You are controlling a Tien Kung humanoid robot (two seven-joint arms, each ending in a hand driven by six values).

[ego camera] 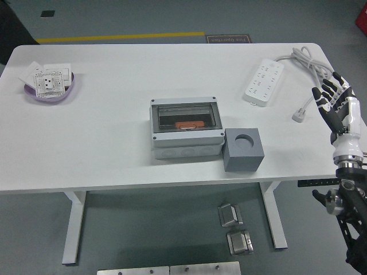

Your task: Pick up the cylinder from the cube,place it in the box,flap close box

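Bright, even overhead light, soft shadows, sharp focus, no glare

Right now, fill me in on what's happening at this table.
Nothing is being handled. The right hand hovers at the table's right edge, fingers spread, holding nothing; the left arm is out of view. The grey box sits mid-table with an orange piece showing behind its see-through flap. The grey cube stands beside it, its round hole empty. A power strip lies far right, a purple dish far left.
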